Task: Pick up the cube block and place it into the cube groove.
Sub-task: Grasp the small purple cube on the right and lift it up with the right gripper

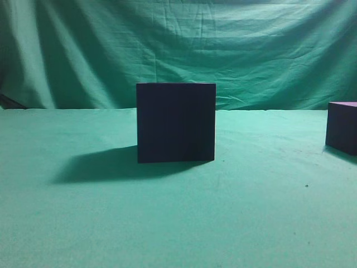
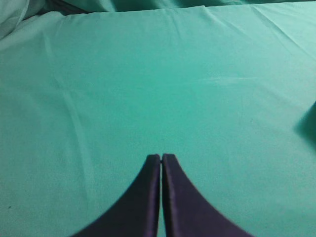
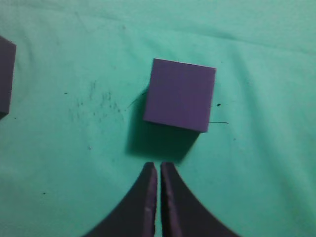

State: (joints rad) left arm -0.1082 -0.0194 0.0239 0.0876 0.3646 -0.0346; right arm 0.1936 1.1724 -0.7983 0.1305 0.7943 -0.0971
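Note:
The cube groove [image 1: 176,122], a large near-black box, stands in the middle of the green table in the exterior view; its edge shows at the left of the right wrist view [image 3: 5,76]. The cube block [image 1: 342,127], dark purple with a lighter top, sits at the far right edge. In the right wrist view the cube block [image 3: 180,94] lies just ahead of my right gripper [image 3: 158,165], which is shut and empty above the cloth. My left gripper [image 2: 161,157] is shut and empty over bare cloth. Neither gripper shows in the exterior view.
A green cloth [image 1: 111,223] covers the table and a green backdrop [image 1: 178,44] hangs behind. The box casts a shadow to its left. Small dark specks mark the cloth left of the block in the right wrist view.

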